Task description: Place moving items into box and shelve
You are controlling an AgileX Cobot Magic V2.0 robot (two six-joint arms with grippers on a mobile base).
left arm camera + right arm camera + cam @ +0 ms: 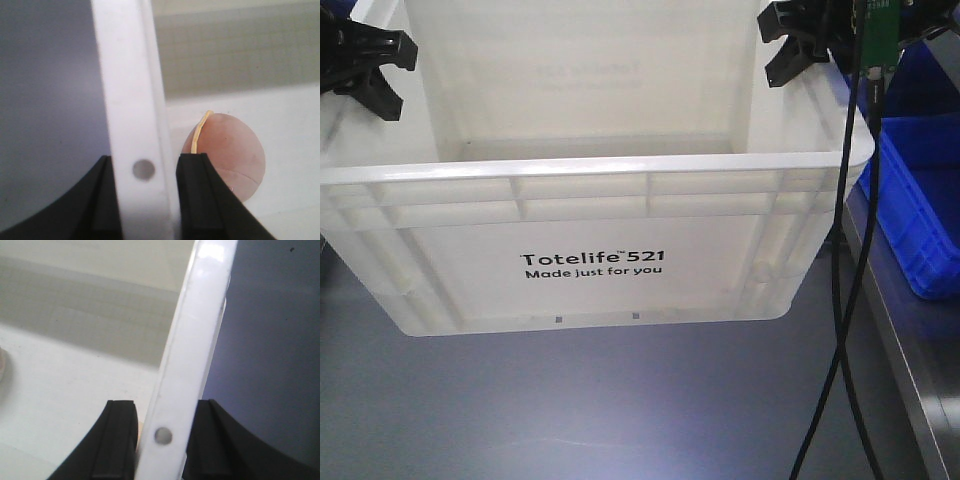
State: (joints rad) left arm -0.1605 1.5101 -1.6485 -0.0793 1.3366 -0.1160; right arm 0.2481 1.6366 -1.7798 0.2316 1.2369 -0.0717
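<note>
Centrally, the box (pixel 590 250) is facing print-forward. The left end effector (pixel 145 200) is clamping its 10 o'clock rim and the right end effector (pixel 160 440) its 2 o'clock rim. A pinkish round item (pixel 230 155) is lying inside.

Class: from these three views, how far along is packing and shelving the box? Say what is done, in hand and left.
Done: a pinkish round item lies inside the box. In hand: the left gripper and right gripper each clamp a side rim of the box. Left: shelving; no shelf shows here, and whether more items need packing cannot be told.
</note>
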